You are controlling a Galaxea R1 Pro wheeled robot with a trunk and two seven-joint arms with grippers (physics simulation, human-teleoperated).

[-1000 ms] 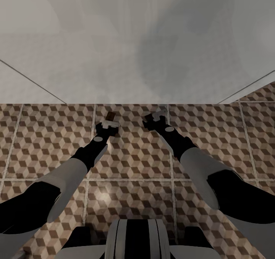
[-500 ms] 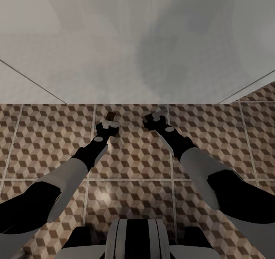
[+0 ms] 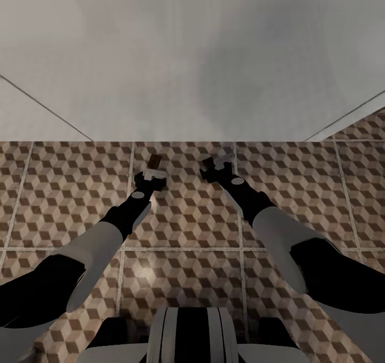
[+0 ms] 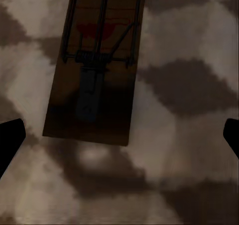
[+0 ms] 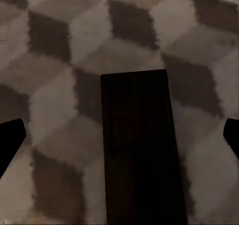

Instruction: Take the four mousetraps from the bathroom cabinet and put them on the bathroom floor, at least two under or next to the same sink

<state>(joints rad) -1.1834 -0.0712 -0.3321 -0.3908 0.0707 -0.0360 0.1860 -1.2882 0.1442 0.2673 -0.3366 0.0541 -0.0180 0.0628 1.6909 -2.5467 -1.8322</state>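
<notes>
Both arms are seen stretched low over the bathroom floor [image 3: 64,192]. The left gripper [image 3: 150,180] is spread wide and grips nothing; its mousetrap [image 4: 94,65] lies flat on the tiles just beyond the fingertips at twelve o'clock, long axis running straight away from the fingers. The right gripper [image 3: 214,169] is likewise open and empty (only dark finger edges are caught at the frame sides), a second mousetrap [image 5: 139,145] lying lengthwise between them. Farther off, a pale vanity front [image 3: 203,58] is seen.
</notes>
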